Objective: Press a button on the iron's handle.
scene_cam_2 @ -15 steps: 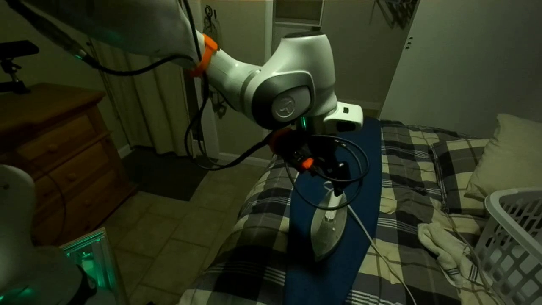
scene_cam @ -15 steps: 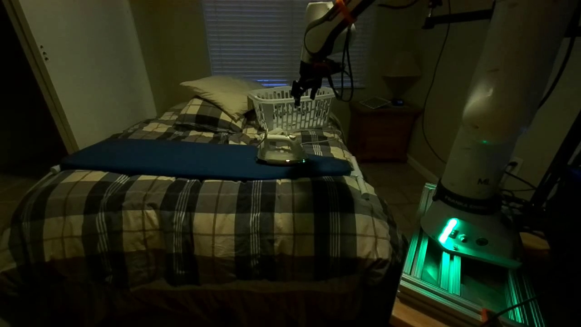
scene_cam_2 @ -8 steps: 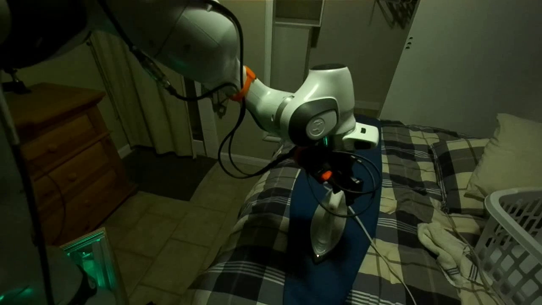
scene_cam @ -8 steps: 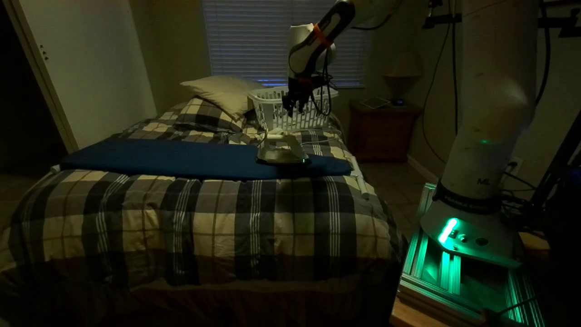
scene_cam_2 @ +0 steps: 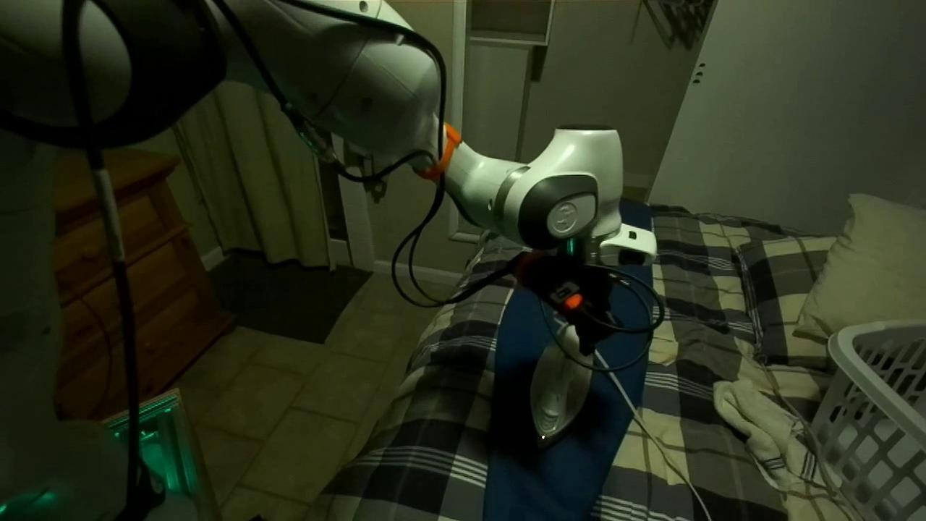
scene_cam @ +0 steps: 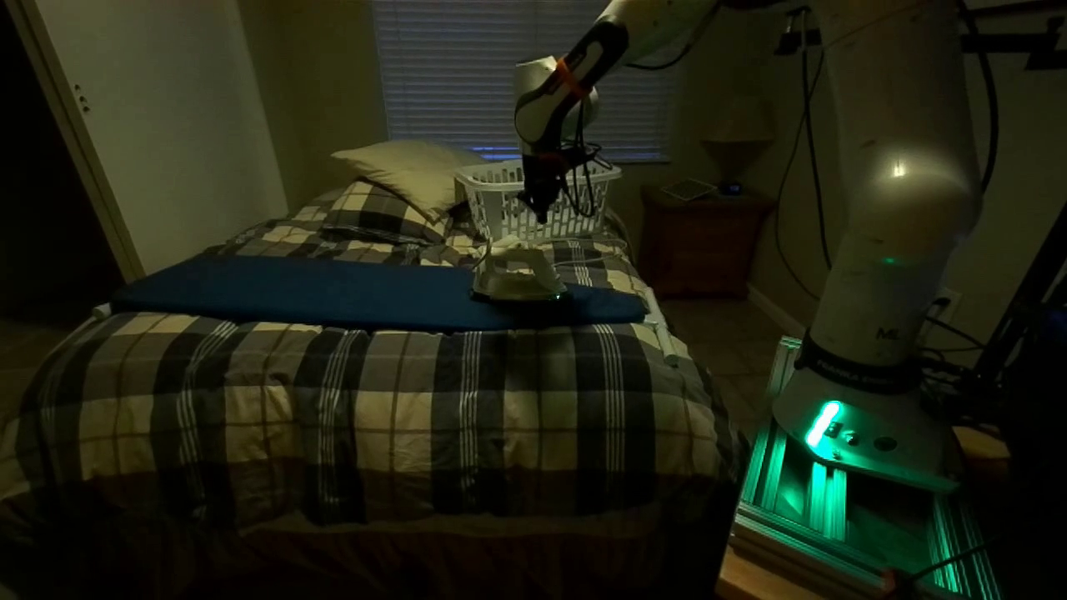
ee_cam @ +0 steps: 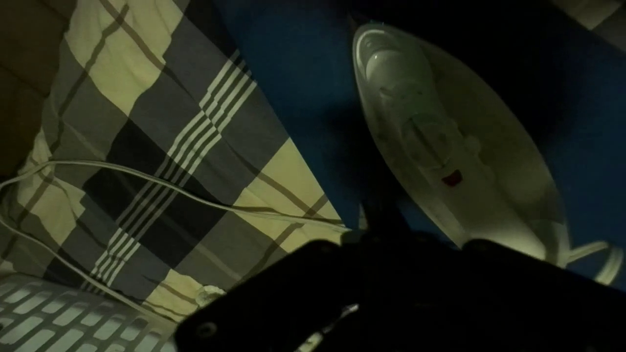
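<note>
A small pale grey-white clothes iron with an arched top (scene_cam_2: 561, 394) sits flat on a long blue fabric pad laid across a bed (scene_cam: 317, 287), toward its right end in an exterior view. The black two-fingered hand (scene_cam: 542, 218) hangs higher, apart from it, its fingers pressed together with nothing visible between them. In the wrist view the fingertips show beside the iron's pale arched handle (ee_cam: 477, 200), on the side nearer the large white slotted plastic basket (scene_cam_2: 875, 391). To press well, the hand should first shift away from the basket until the joined tips are over the handle's top, then come straight down slowly; a slanting push could slip off the narrow bar or shove the iron along the pad. A round pale dial (ee_cam: 428, 142) and a small red patch (ee_cam: 452, 178) show on top, but the dim light leaves me unable to tell which mark is the button, so the aim wants settling before contact. Against half a second ago, the hand is lower in both exterior views, and its fingers, then apart, have come together; the iron lies where it did.
</note>
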You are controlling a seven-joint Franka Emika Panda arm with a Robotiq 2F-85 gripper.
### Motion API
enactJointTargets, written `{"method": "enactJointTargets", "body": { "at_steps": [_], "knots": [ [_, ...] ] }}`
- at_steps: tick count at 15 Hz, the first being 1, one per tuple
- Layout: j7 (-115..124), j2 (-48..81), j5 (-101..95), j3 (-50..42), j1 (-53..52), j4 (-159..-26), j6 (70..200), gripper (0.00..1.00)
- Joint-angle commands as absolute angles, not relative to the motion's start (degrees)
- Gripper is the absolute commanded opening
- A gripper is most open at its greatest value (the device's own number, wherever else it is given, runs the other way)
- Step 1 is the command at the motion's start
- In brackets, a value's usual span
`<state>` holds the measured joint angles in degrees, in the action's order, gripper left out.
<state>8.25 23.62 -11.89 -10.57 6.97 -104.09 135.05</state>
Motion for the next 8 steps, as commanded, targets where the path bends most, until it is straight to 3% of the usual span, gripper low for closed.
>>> {"method": "enactJointTargets", "body": {
  "at_steps": [1,8],
  "knots": [
    [5.03,24.79,-9.72,-9.73,7.72,-100.75,128.08,0.06],
    [0.91,25.71,-3.09,-7.35,9.45,-101.75,129.32,0.07]
  ]
}}
